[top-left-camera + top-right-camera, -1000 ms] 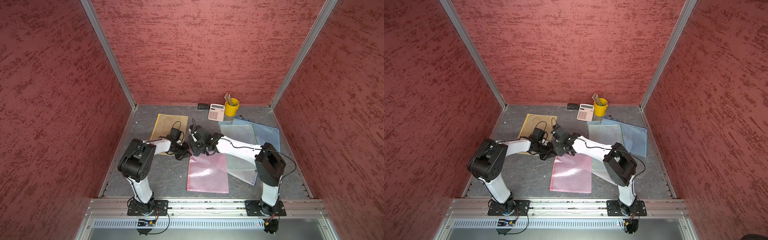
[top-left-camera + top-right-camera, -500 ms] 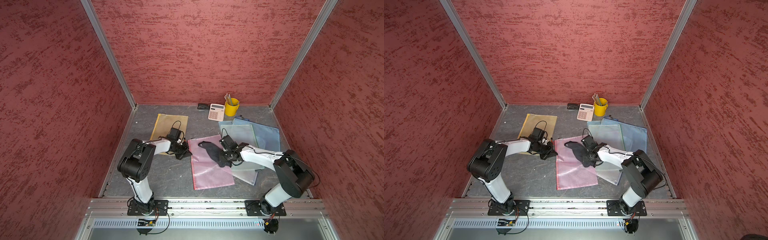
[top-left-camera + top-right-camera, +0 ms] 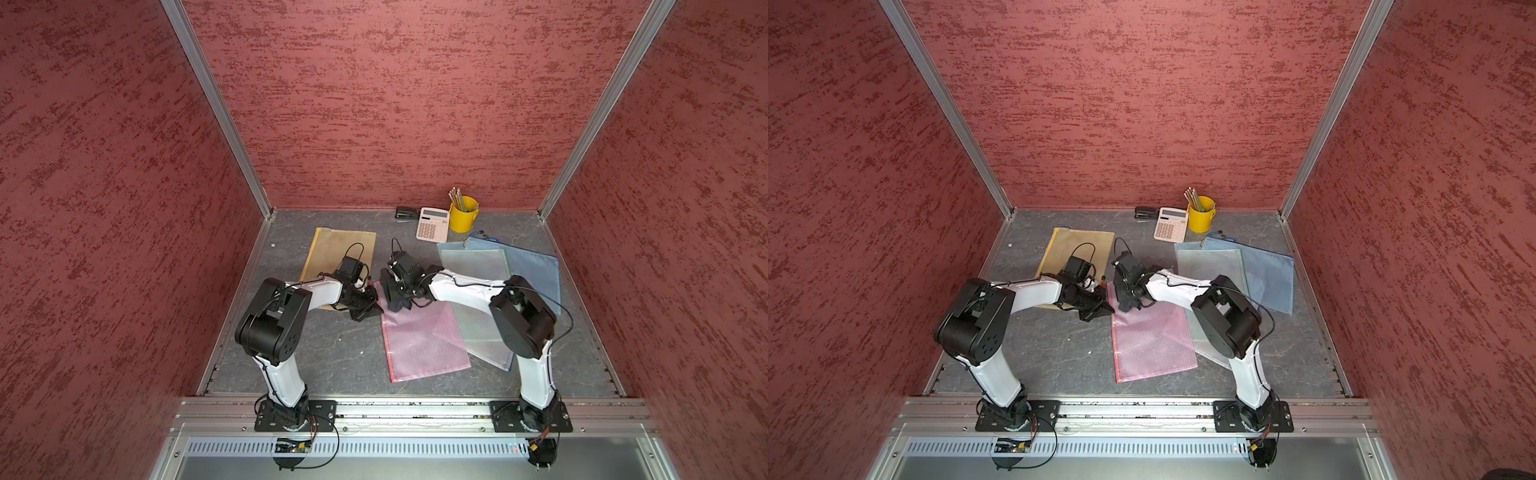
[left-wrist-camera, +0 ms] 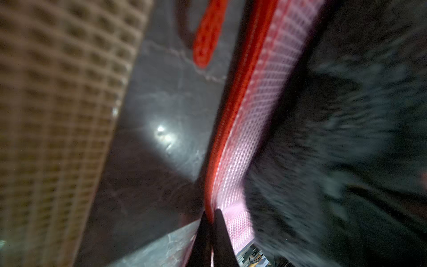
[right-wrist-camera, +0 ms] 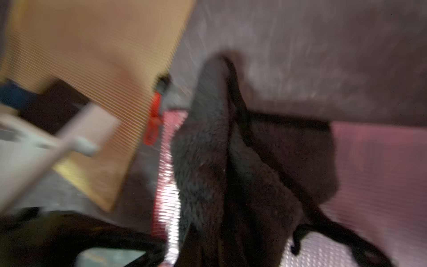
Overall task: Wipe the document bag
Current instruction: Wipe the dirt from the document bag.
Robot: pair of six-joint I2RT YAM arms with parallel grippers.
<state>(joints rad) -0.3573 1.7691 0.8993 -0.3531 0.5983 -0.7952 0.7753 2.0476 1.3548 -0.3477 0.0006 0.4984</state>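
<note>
Pink document bag (image 3: 424, 345) lies flat in the middle of the grey surface (image 3: 332, 357), between a yellow bag (image 3: 332, 253) and a clear bag (image 3: 473, 266). I see the black cloth (image 3: 398, 306) bunched on its far corner, my right hand (image 3: 394, 291) clamped on that cloth. My left hand (image 4: 210, 219) pinches the bag's red zip edge (image 4: 231, 115), fingertips together.

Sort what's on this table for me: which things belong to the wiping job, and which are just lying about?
In the job:
- pink bag, edge pinched by the left hand
- black cloth, held by the right hand over the bag

Lying about:
- yellow bag, clear bag, blue bag
- calculator, pencil cup, stapler
</note>
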